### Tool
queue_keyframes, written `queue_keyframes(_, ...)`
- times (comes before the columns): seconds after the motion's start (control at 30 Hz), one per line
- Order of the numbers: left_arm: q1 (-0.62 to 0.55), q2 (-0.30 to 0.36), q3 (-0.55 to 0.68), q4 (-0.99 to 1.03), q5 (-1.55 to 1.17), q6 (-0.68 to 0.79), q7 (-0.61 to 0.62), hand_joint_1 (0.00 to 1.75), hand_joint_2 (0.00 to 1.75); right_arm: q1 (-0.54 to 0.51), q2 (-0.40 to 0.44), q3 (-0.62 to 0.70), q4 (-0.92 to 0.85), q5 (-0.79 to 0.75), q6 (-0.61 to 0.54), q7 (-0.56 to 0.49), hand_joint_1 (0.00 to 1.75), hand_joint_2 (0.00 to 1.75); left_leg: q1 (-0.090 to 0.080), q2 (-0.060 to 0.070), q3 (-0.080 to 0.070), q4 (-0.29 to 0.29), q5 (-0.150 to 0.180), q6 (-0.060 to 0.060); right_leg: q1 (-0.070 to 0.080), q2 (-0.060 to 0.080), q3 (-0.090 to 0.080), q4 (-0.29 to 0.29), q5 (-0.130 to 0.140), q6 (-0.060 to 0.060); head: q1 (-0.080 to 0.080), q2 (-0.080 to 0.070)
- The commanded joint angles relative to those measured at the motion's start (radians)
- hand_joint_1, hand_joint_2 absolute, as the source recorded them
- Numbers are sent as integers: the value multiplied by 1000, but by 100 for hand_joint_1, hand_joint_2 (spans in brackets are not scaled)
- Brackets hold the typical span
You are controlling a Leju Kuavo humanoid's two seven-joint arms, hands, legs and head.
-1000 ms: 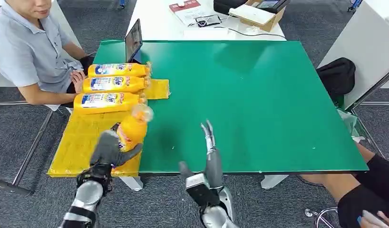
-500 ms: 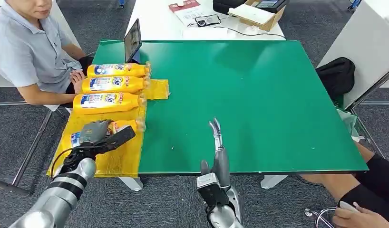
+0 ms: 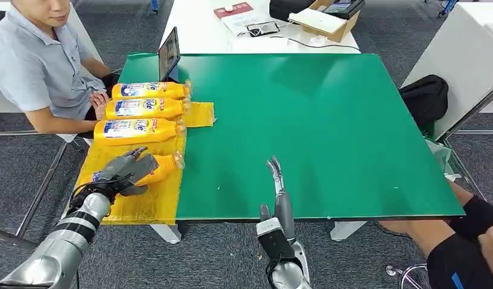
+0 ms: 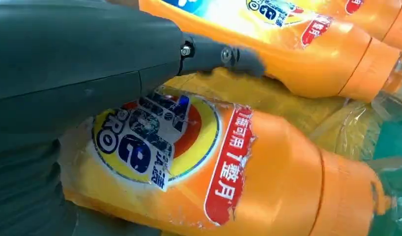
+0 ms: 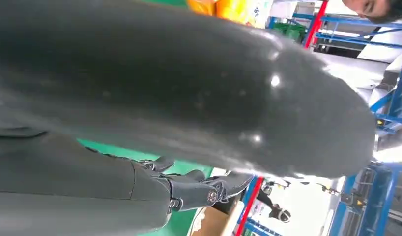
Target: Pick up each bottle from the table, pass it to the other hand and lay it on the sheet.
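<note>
From my console the green worktop [image 3: 328, 126] holds the yellow sheet [image 3: 111, 180] at its nine o'clock edge, three bottles [image 3: 138, 108] lying across it. My left hand [image 3: 126, 170] wraps the fourth bottle [image 3: 160, 167], now down on the sheet at seven o'clock. I judge release comes next: spread the fingers, lift clear. My right hand [image 3: 277, 180] stands open, holding nothing.

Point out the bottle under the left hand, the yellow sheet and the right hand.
bottle [image 3: 161, 167]: head view, its orange shoulder near the cap.
yellow sheet [image 3: 149, 203]: head view, bare near part.
right hand [image 3: 282, 201]: head view, back of the hand.
</note>
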Motion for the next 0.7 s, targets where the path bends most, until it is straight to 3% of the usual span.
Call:
queue_keyframes(0.03,153,-44,82,-151,380,-281,-153,0,175,-39,-14,-17,117,-62,54,0,0,0,0,2,6,-3,-1,0,0,2,6,-3,0,-1,0,0)
queue_keyframes(0.17,286,-120,1,-532,545,-239,-172,0,175,-24,-13,-15,85,-87,59,0,0,0,0,-3,4,-1,-1,0,0,-3,6,-2,-3,1,0,0)
queue_keyframes(0.37,337,-196,-8,-749,861,-86,-171,0,175,14,-1,-30,39,-58,30,0,0,0,0,-7,-3,2,-1,0,-1,-7,0,0,-4,1,0,0)
queue_keyframes(0.4,340,-203,-8,-766,939,-97,-146,0,175,28,-20,2,-21,-50,-40,0,0,175,0,-5,-3,3,-3,0,0,-5,0,0,-5,1,1,0)
queue_keyframes(0.43,335,-205,-18,-769,1002,-130,-137,0,175,34,-44,43,-71,-35,-147,0,0,175,0,-5,-5,2,-1,0,-1,-5,-2,0,-3,2,0,0)
queue_keyframes(0.5,341,-222,-25,-792,1022,-107,-173,0,175,38,-61,69,-107,-97,-197,0,0,175,0,-4,-5,2,-1,0,-1,-5,-3,0,-3,2,0,0)
queue_keyframes(0.67,470,-276,-27,-963,1065,-33,-239,0,175,68,-18,-21,-137,-201,-73,0,0,175,-1,-3,-5,1,-2,0,0,-4,-4,-1,-3,2,0,0)
queue_keyframes(0.7,513,-302,-35,-1013,1113,-33,-246,0,175,79,-17,-26,-201,-184,-138,0,0,175,0,-3,-3,2,-4,0,0,-3,-1,0,-5,2,0,0)
